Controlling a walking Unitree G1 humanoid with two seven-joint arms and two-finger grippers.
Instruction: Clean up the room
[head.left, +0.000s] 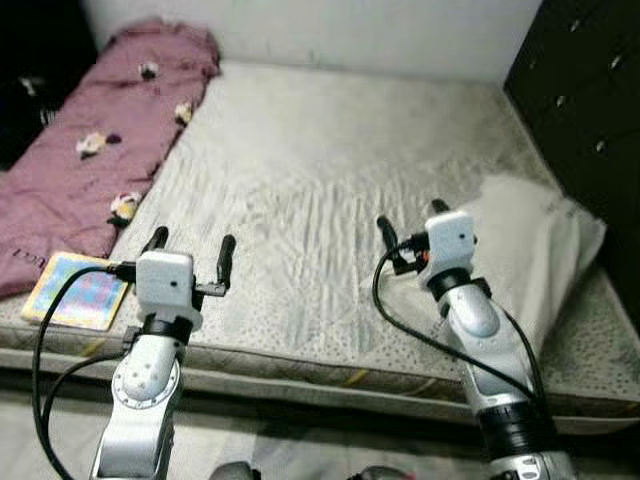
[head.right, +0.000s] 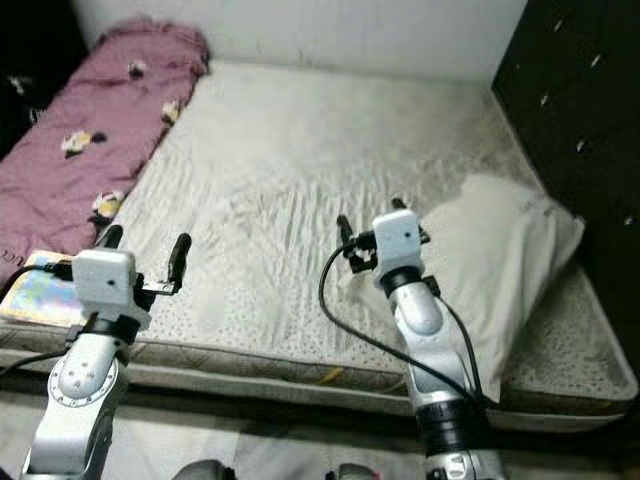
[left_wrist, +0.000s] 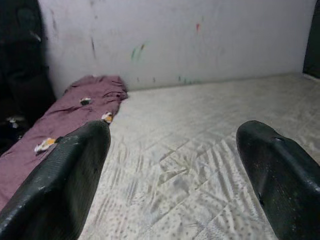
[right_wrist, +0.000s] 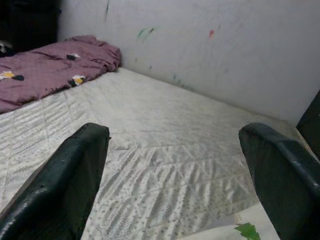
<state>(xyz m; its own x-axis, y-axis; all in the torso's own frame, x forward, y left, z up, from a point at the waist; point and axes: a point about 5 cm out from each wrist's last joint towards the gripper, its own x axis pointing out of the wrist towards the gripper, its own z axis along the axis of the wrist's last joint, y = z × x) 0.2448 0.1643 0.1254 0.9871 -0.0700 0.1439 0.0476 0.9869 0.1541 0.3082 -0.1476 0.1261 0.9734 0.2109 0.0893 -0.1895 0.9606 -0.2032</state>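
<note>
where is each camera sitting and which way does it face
Left eye view: on the head, looking down at the mattress; shows both silver arms, the left gripper and right gripper, plus the purple blanket, pillow and colourful book.
Right eye view: beside it, same scene slightly shifted.
Left wrist view: on the left wrist, looking along its open black fingers over the mattress to the white wall.
Right wrist view: on the right wrist, likewise between open fingers.
Both wrist views share the blanket and wall.
</note>
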